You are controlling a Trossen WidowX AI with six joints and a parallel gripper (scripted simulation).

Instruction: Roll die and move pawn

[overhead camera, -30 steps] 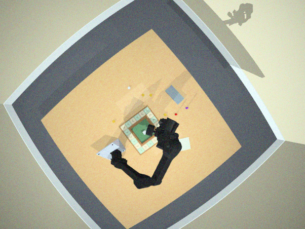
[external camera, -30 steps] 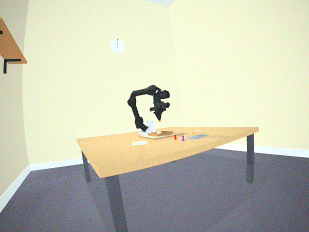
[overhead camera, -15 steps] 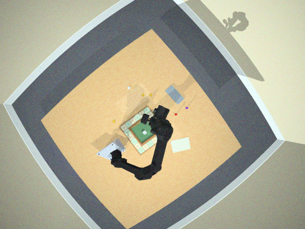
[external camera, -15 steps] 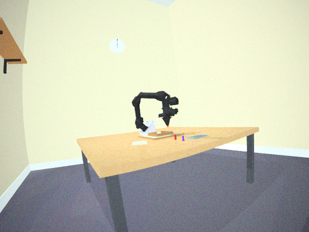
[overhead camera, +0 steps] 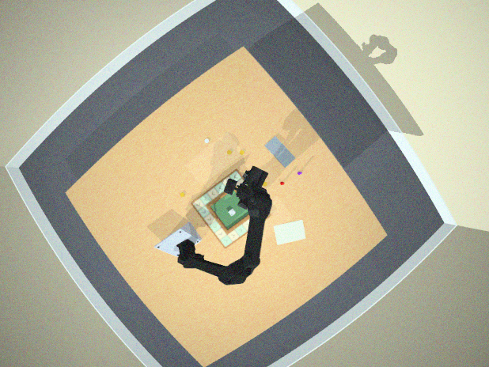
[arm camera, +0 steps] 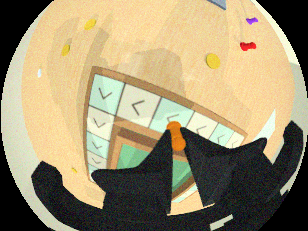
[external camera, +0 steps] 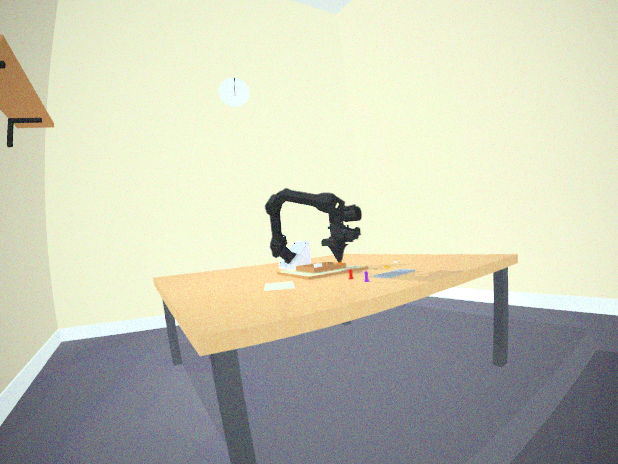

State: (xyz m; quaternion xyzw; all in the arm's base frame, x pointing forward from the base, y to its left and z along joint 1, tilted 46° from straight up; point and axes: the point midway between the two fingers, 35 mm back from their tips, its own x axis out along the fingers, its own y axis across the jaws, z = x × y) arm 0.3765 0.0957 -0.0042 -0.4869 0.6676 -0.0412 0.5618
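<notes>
Gripper (arm camera: 175, 150) clamped on orange pawn (arm camera: 174, 135), held over board (arm camera: 136, 105) squares, likely mid-count; die (overhead camera: 232, 212) lay in tray (overhead camera: 220, 206).

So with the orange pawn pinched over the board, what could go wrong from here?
The gripper holds the orange pawn by a thin pinch near its lower part, so it might slip or tilt when set down. The board's arrow squares are small and close together, so the pawn could land astride two or on the wrong count. The die lies in the green tray right beside the arm, so a low sweep could nudge it.
</notes>
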